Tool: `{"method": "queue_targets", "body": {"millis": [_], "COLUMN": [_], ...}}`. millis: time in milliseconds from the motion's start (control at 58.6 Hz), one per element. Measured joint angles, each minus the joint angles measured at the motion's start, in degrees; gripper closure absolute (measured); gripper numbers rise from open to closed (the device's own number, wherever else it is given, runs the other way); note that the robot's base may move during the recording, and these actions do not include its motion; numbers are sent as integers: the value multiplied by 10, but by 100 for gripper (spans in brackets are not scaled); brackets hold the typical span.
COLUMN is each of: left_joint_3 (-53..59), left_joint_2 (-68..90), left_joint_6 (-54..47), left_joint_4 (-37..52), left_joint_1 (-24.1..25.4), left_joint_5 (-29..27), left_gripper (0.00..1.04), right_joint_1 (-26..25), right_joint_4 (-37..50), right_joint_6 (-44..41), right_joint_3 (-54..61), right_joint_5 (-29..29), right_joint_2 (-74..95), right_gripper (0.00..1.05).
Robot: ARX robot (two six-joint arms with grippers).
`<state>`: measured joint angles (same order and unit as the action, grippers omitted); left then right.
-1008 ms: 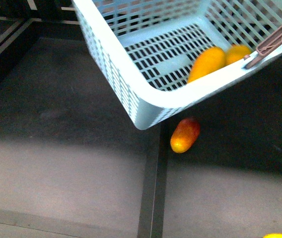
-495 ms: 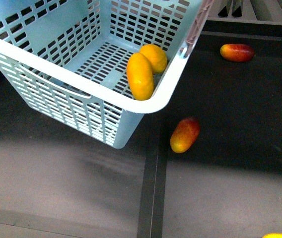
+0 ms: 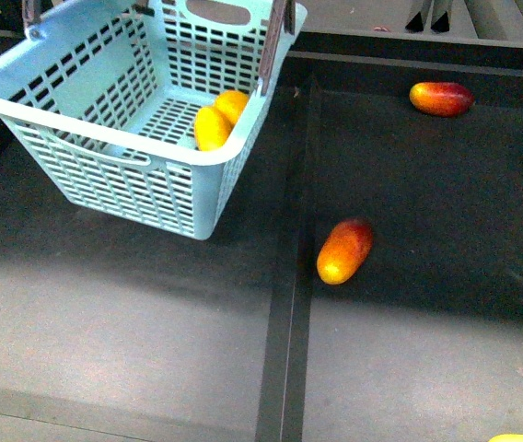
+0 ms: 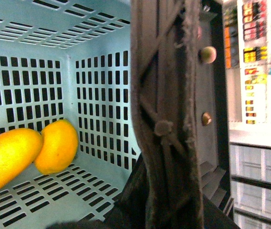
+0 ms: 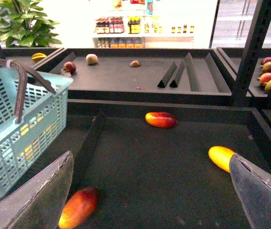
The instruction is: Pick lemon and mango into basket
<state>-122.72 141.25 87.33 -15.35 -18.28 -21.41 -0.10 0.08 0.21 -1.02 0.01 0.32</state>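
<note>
- Front view shows the basket [image 3: 142, 138] tilted, its near corner low over the dark worktop [image 3: 133, 304], with the mango [image 3: 211, 128] and the lemon [image 3: 233, 104] touching each other inside, against the right-hand wall.
- Both fruits are in, so the picking looks done; the step in hand is judged to be bringing the basket down to rest.
- The left wrist view is filled by a brown handle [image 4: 166, 114] running close past the lens, which suggests the left gripper is clenched on it, though its fingers are hidden and I cannot tell for certain.
- The right gripper [image 5: 150, 191] stands wide apart and empty, over the worktop, well away from the basket.
- To do it well: level the basket before it lands, so the fruit does not roll toward the low corner, and lower it slowly until the whole base sits flat.
- Let go of the handle only once the base is fully supported.
- Keep the descent away from the red-orange mango [image 3: 343, 250] lying loose just beside the centre divider [image 3: 284, 313].
</note>
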Motion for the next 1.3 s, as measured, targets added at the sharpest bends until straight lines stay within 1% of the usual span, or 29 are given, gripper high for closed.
{"method": "queue_targets", "body": {"millis": [34,85,171,427,478,564,581,649,666,734,751,820,837,905,922,956,990,1042,1059,1076,1110,1127,1144,1161,1195,1212,1230,1264,1298], "left_joint_3": [-7,-8,-2,103,129,184,189,219,222,247,249,252,251,241,238,235,231,232,250,278,345,401,456,508,587,629,667,723,764], "left_joint_2": [15,24,27,-15,-29,-61,-64,-90,-93,-122,-126,-157,-161,-186,-190,-195,-200,-201,-205,-213,-233,-251,-271,-292,-332,-357,-382,-419,-444], "left_joint_6": [-5,-8,-8,6,13,31,32,45,45,49,49,48,48,48,48,48,49,43,9,-32,-135,-242,-318,-422,-544,-626,-684,-752,-788], "left_joint_4": [-11,-15,-3,52,60,68,68,68,68,68,68,42,37,-3,-6,-8,-8,-2,37,97,220,312,398,468,562,603,636,671,688], "left_joint_1": [2,2,4,6,4,-3,-4,-12,-13,-22,-23,-34,-36,-51,-55,-59,-64,-66,-64,-61,-52,-46,-38,-30,-14,-4,6,22,32], "left_joint_5": [18,31,37,31,19,-3,-5,-23,-26,-51,-56,-89,-92,-132,-134,-134,-134,-130,-111,-83,-30,-9,6,19,30,35,41,50,58], "left_gripper": [100,100,100,100,93,74,72,57,56,42,40,26,24,11,7,5,8,7,10,14,20,26,31,36,45,50,56,64,72], "right_joint_1": [0,0,0,0,0,0,0,0,0,0,0,0,0,0,0,0,0,0,0,0,0,0,0,0,0,0,0,0,0], "right_joint_4": [0,0,0,0,0,0,0,0,0,0,0,0,0,0,0,0,0,0,0,0,0,0,0,0,0,0,0,0,0], "right_joint_6": [0,0,0,0,0,0,0,0,0,0,0,0,0,0,0,0,0,0,0,0,0,0,0,0,0,0,0,0,0], "right_joint_3": [0,0,0,0,0,0,0,0,0,0,0,0,0,0,0,0,0,0,0,0,0,0,0,0,0,0,0,0,0], "right_joint_5": [0,0,0,0,0,0,0,0,0,0,0,0,0,0,0,0,0,0,0,0,0,0,0,0,0,0,0,0,0], "right_joint_2": [0,0,0,0,0,0,0,0,0,0,0,0,0,0,0,0,0,0,0,0,0,0,0,0,0,0,0,0,0], "right_gripper": [9,9,9,9,9,9,9,9,9,9,9,9,9,9,9,9,9,9,9,9,9,9,9,9,9,9,9,9,9]}}
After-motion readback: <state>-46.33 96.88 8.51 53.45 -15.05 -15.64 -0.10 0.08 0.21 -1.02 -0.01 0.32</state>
